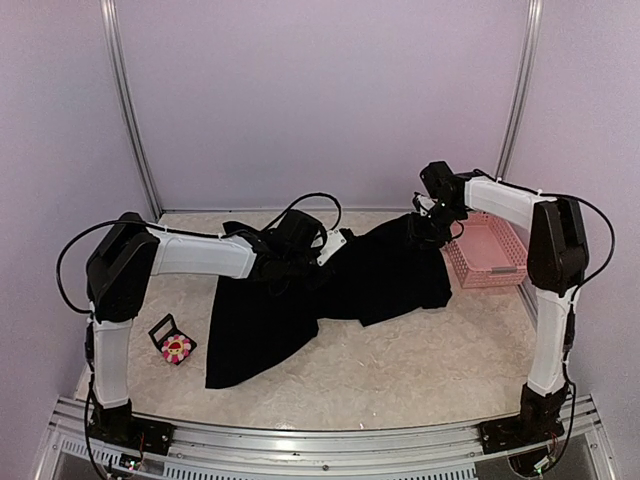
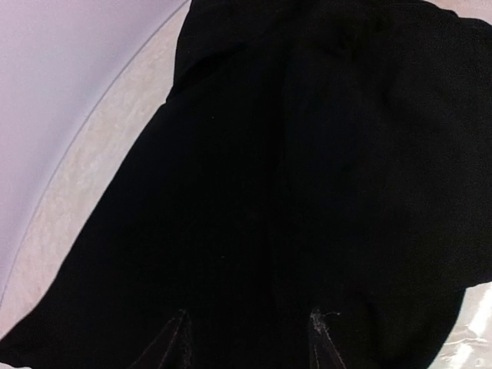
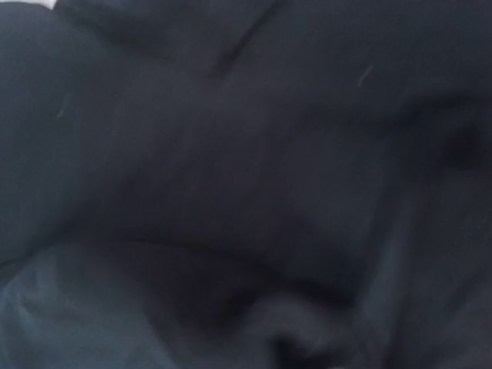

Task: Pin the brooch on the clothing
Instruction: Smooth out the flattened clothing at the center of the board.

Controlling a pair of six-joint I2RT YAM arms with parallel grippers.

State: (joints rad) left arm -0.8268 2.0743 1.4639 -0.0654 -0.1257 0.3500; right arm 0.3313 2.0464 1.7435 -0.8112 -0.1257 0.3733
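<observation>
Both arms out over the table, elbows bent.
The left arm (image 1: pixel 190 255) stretches low toward the middle, left gripper (image 2: pixel 247 342) with its fingertips (image 2: pixel 175 346) parted; the right arm (image 1: pixel 510 200) angles inward, right gripper (image 1: pixel 432 228) tipped down (jaws too dark to read).

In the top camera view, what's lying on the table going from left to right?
flower brooch → black T-shirt → pink basket

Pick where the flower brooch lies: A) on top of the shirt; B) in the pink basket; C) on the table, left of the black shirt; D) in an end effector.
C: the flower brooch lies on the table left of the black shirt, apart from it and the pink basket.
</observation>
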